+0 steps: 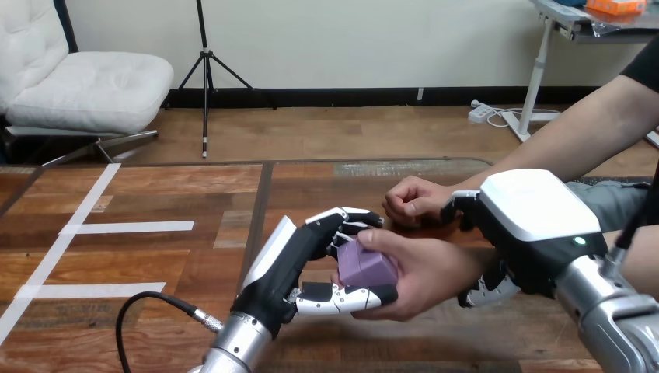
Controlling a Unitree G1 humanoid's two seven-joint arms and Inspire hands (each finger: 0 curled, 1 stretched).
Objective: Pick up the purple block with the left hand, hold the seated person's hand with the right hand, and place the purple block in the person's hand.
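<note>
A: Well, what is the biggest thing before the robot?

B: It is the counter [194,256]. It is made of brown wooden planks in mixed tones, with one darker seam running away from the robot near the middle.

A: And the arms?

B: The right hand [528,225] comes in from the right side, with its white shell turned up. Its fingers show above and below the wrist of the person's nearer hand [427,272], curled round this wrist. The left hand [311,256] reaches in from the bottom. Its fingers are bent over the top of the purple block [367,266] and its thumb is under it, but the hand is opening.

A: Where is the block exactly?

B: It is above the counter, not on it, between the left hand and the person's nearer hand. That hand holds the block against its palm. The person's farther hand [416,200] is loosely closed just behind.

A: How does the block look?

B: It has a small box shape in pale purple, with seams in its flat faces. The top face is lighter than the side.

A: Anything thinner?

B: White tape strips [128,227] lie on the left part of the counter, well apart from the hands.
</note>
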